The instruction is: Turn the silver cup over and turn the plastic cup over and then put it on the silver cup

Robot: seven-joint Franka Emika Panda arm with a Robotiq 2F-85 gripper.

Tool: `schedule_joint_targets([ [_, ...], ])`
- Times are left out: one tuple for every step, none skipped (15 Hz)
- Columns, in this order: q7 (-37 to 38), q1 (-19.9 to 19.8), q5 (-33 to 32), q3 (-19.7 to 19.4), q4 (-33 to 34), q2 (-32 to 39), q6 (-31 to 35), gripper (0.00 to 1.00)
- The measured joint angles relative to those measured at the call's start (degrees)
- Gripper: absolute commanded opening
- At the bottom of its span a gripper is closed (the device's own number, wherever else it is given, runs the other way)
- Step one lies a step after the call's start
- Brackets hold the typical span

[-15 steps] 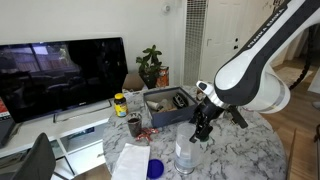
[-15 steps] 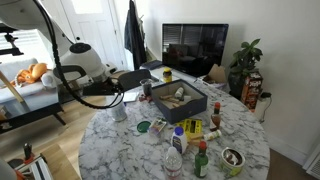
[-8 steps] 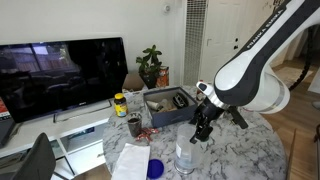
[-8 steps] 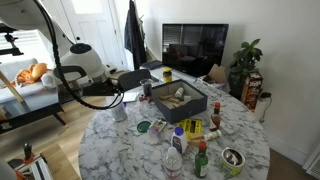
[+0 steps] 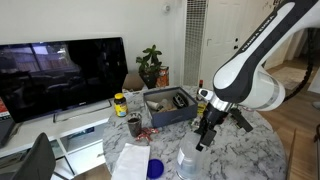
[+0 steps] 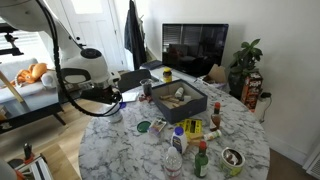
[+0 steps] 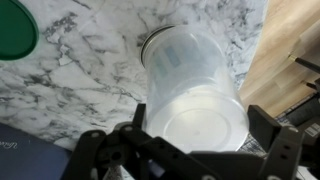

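Observation:
The plastic cup (image 7: 192, 95) is a translucent whitish tumbler standing upside down on the marble table (image 7: 70, 80), its flat base facing the wrist camera. It also shows low in an exterior view (image 5: 188, 162). My gripper (image 7: 190, 140) straddles the base from above, one black finger close on each side. A thin gap shows at the right finger, so the jaws look open. A dark ring (image 7: 165, 38) shows at the cup's far end, and I cannot tell whether it is the silver cup. In both exterior views the gripper (image 5: 205, 138) (image 6: 118, 104) hangs over the table near its edge.
A dark tray (image 5: 168, 108) (image 6: 180, 100) holding items stands mid-table. A small brown cup (image 5: 134, 125), a yellow-lidded jar (image 5: 120, 104), bottles (image 6: 176, 150), white paper (image 5: 130, 160) and a green lid (image 7: 12, 28) lie around. The table edge and wooden floor (image 7: 290, 40) are beside the cup.
My gripper has moved down and slightly sideways onto the plastic cup. The cup has shifted slightly.

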Motion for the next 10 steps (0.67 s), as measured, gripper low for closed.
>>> schedule_joint_targets([
  [0.4, 0.0, 0.0, -0.3, -0.1, 0.1, -0.2, 1.0],
  [0.7, -0.1, -0.1, -0.6, -0.3, 0.3, -0.2, 1.0],
  [0.9, -0.1, -0.3, -0.9, -0.5, 0.4, -0.2, 1.0],
  [0.9, -0.1, -0.3, -1.2, -0.7, 0.6, -0.2, 1.0],
  [0.9, -0.1, -0.4, -1.4, -0.8, 0.9, -0.2, 1.0],
  [0.9, -0.1, -0.4, -1.6, -0.8, 1.2, -0.2, 1.0],
  [0.7, -0.1, -0.4, -1.7, -0.8, 1.6, -0.1, 1.0],
  [0.6, -0.1, -0.3, -1.7, -0.6, 1.9, 0.0, 1.0],
  [0.6, -0.2, -0.2, -1.8, -0.5, 2.2, 0.0, 1.0],
  [0.5, -0.3, 0.0, -1.8, -0.3, 2.5, 0.0, 1.0],
])
